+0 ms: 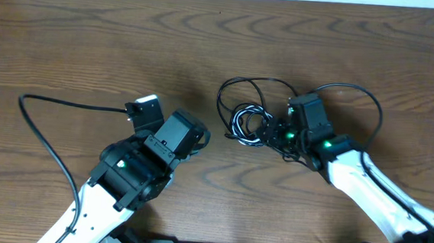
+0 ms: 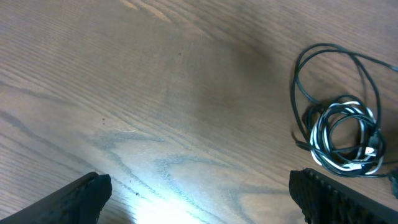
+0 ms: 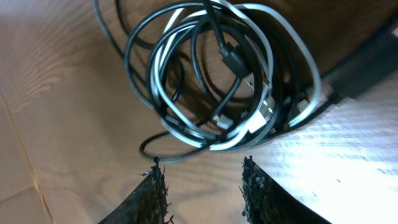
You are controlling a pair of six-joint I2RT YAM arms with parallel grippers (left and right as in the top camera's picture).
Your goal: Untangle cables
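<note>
Nearest, the right gripper (image 3: 202,177) stood part-spread, clasping nothing, with the brown wooden tabletop (image 3: 62,93) showing between its jaws. Just beyond their tips I saw one tangle of thin cables (image 3: 261,112): one white, several black I couldn't count. My left gripper (image 2: 199,186) gaped wide and empty, the tangle ahead, off its right jaw.

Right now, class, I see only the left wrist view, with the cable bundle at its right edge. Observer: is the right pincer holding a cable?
Observer: No. The right wrist view shows the right pincer open, with the cables just beyond it.
Operator: Which side of them is it on?
Observer: Overhead, it sits at the cables' right side.
Operator: Any plugs visible?
Observer: Yes, a black plug lies across the middle of the loops.
</note>
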